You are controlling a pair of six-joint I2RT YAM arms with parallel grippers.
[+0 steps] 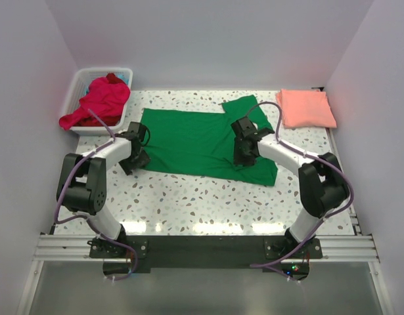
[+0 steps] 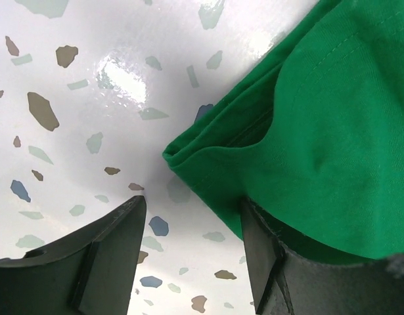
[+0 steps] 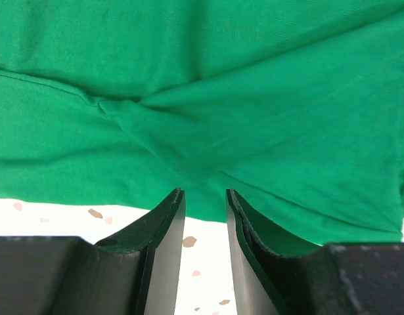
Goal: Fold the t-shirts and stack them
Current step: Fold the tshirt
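Left gripper (image 2: 192, 203): jaws wide apart, holding nothing. They straddle the near-left corner of the green t-shirt (image 1: 195, 141). In the left wrist view the doubled hem corner sits just above the gap, with one finger on bare table (image 1: 188, 203) and the other at the cloth edge. My read is that it's lined up to pinch that corner.

Right gripper (image 3: 203, 193): jaws narrow, with a slim gap between them, tips at the shirt's near hem. Creases run in toward the tips, but I cannot tell whether it actually has cloth clamped.

Green shirt lies flat mid-frame in the top view, already folded lengthwise, one sleeve pointing toward the upper right. A gripper at each near corner suggests a two-handed lift to fold the near edge toward the far one.

Salmon-pink t-shirt (image 1: 307, 108) sits folded at upper right, probably the stack spot. Red/magenta shirts (image 1: 100, 102) are heaped in the white basket (image 1: 75, 88) at upper left, not yet folded.
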